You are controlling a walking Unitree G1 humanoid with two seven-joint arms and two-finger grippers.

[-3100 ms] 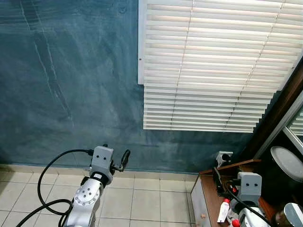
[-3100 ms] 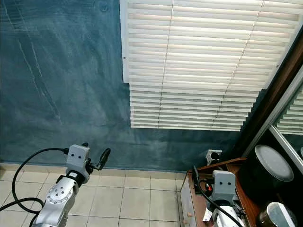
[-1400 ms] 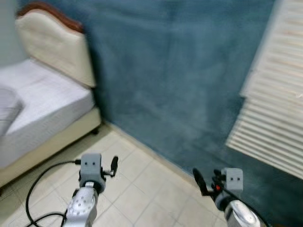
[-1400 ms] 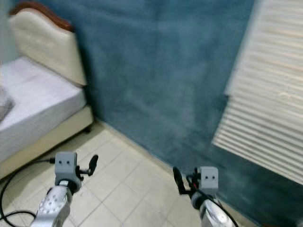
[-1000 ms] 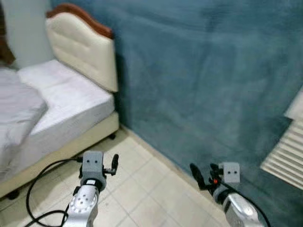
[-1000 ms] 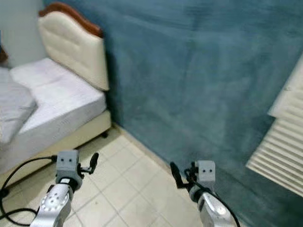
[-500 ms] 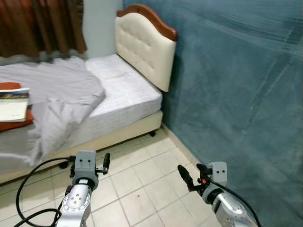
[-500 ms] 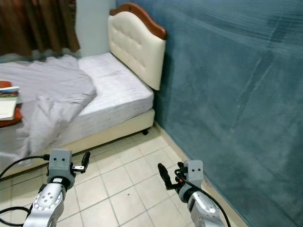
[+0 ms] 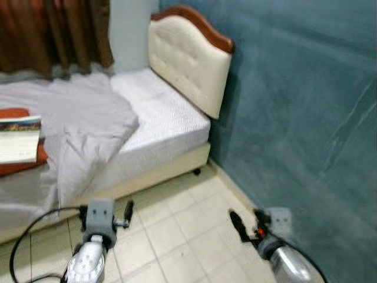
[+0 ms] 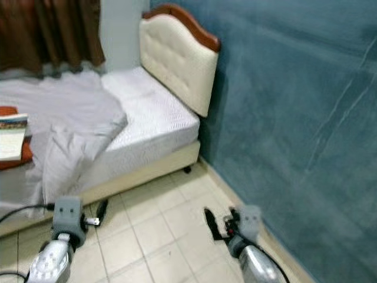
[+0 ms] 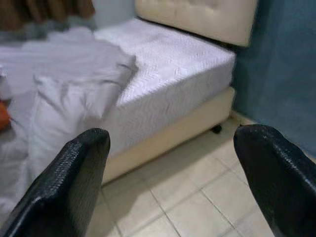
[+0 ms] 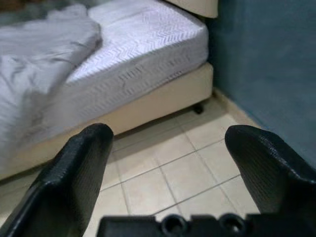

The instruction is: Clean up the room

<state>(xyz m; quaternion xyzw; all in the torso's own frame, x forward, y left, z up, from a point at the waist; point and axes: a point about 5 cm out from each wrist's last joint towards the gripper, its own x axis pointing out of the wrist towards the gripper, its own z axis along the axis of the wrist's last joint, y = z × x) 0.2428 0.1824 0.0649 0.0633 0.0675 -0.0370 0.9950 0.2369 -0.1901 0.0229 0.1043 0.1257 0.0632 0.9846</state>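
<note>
A white-mattressed bed (image 9: pixel 159 118) with a cream padded headboard (image 9: pixel 188 62) is seen against the blue wall (image 9: pixel 306 106); a rumpled grey sheet (image 9: pixel 76 130) is draped over it. The left gripper (image 9: pixel 127 211) and right gripper (image 9: pixel 237 226) are held over beige floor tiles (image 9: pixel 177 230), fingers spread apart, empty

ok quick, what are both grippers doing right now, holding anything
left gripper: open, fingers wide apart, holding nothing.
right gripper: open, fingers wide apart, holding nothing.
</note>
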